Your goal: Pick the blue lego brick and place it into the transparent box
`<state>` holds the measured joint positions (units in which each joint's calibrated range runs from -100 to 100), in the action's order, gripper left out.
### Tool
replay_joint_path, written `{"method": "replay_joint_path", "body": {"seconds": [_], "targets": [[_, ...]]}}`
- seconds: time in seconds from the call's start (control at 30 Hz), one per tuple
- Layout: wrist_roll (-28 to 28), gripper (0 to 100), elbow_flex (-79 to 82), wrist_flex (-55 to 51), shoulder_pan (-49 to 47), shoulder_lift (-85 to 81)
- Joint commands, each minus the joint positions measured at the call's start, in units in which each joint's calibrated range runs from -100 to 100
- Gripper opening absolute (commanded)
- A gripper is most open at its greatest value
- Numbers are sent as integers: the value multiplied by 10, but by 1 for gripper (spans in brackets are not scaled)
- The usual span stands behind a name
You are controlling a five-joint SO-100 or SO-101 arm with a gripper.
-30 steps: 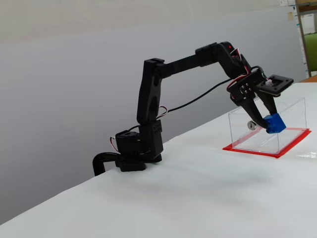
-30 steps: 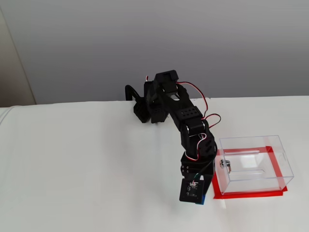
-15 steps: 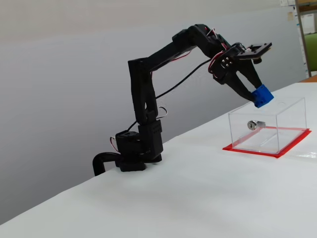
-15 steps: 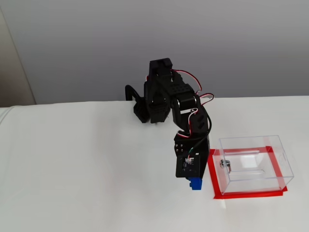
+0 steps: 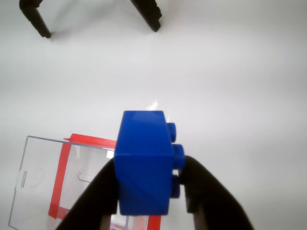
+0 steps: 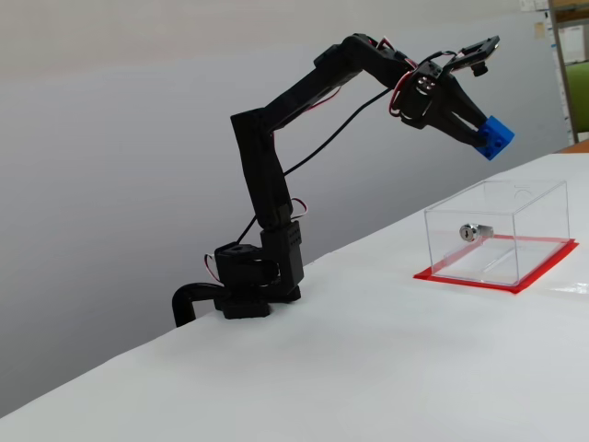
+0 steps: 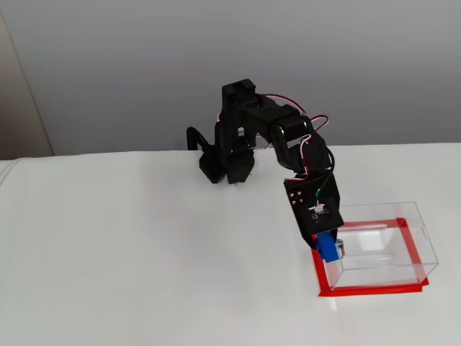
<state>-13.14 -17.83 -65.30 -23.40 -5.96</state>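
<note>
My gripper [image 6: 488,136] is shut on the blue lego brick [image 6: 495,138] and holds it high in the air, above and a little short of the transparent box [image 6: 525,221]. In a fixed view from above, the brick [image 7: 328,247] hangs over the left end wall of the box [image 7: 389,249]. In the wrist view the brick [image 5: 144,163] sits between my two black fingers [image 5: 206,191], studs facing right, with the box [image 5: 41,182] at lower left. The box stands on a red base [image 6: 479,276] and has a silver lock piece [image 6: 469,231] on its end wall.
The white table [image 6: 350,368] spreads wide around the box. My arm's base [image 6: 244,285] is clamped at the table's far edge by a grey wall. Two black prongs [image 5: 36,19] stick in at the top of the wrist view.
The arm has lifted the brick from low beside the box to well above it and swung it toward the box's left end. The grip on the brick has held.
</note>
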Motion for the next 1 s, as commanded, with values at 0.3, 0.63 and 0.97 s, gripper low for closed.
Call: {"method": "replay_joint_path", "body": {"seconds": [0.3, 0.63, 0.97], "targets": [[8, 6, 27, 112, -160, -1], [18, 6, 26, 124, -236, 41], [18, 6, 26, 141, -288, 79]]}}
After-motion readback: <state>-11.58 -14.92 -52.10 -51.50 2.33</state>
